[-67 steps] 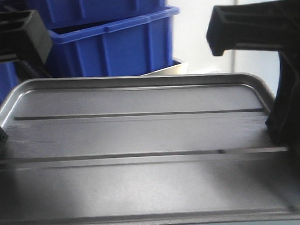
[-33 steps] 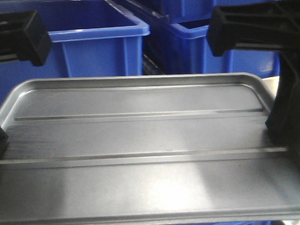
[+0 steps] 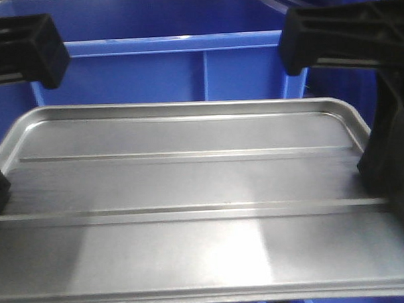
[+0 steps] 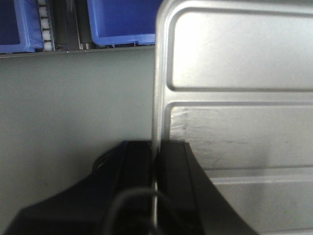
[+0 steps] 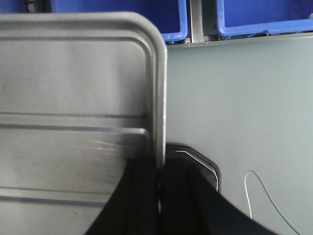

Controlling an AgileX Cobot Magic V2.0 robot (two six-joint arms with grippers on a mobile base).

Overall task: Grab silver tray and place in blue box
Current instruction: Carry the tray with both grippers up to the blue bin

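- Carrying the silver tray [image 3: 190, 179] in the air on the near side of the blue box [image 3: 158, 76], not yet over its opening. Far long rim seen against the box's near wall, below the out-turned lip in the front view.
- Pinching the tray's left short rim with the left gripper [image 4: 155, 152] and its right short rim with the right gripper [image 5: 160, 171]. Each pressed together on the thin metal edge, with nothing else supporting the load.
- Could knock the far long rim against the box's near wall or lip if pushed toward the box without first being lifted above that lip. Judged from the front view only, with true height hard to tell.
- Could slide out of either pinch, with only a narrow strip of smooth flared rim gripped. A jolt against the box or uneven arm speeds would likely twist it loose.
- Could jam a corner on one of the box's side walls if yawed while being lowered, though seemingly narrower than the box.
- Lying flat, open side up, roughly level.
- Running with the long axis parallel to the box's near wall, left to right, short ends toward the box's two side walls.
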